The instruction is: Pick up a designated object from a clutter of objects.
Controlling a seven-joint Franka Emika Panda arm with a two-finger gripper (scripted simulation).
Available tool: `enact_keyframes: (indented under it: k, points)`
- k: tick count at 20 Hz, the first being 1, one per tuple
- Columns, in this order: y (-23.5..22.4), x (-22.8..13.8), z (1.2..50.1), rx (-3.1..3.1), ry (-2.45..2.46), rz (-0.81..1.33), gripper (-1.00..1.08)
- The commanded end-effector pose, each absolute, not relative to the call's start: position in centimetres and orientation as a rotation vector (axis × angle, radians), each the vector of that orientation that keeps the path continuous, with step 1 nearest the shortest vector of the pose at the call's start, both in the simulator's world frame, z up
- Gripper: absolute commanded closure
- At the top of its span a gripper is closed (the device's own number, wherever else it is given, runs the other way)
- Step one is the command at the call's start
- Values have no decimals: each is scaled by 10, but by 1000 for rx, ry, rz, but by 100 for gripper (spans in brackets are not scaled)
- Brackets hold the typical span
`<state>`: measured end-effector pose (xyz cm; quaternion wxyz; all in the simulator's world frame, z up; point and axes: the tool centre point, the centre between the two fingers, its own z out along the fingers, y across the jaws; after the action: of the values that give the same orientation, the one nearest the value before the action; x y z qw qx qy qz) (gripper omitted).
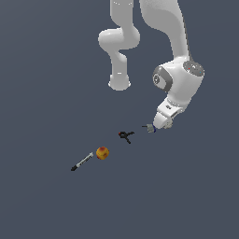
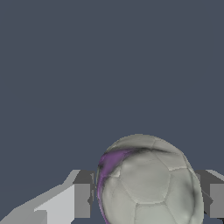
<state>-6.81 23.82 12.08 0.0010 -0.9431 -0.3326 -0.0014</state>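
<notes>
The white ball [image 2: 146, 183] sits between the jaws, which stand on either side of it, whether clamped I cannot tell. Being round and smooth, it may squirt out or roll toward the grey piece [image 1: 150, 128] if the pads meet it off-centre.

Plainly a simulated test scene, no real room: flat, featureless slate-grey ground [image 1: 42, 70] running to every edge, without walls, furniture or horizon. Smooth rendered white arm [image 1: 179, 84] at about one o'clock, faceted tiny items at centre, simple surface textures on the items.
</notes>
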Motion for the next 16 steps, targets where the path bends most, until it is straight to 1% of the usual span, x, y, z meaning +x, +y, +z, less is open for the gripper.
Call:
enact_keyframes:
  k: [1, 16]
  points:
    - [236, -58, 144, -2959, -1045, -6, 108]
    - [221, 7, 283, -2958, -1045, -3, 108]
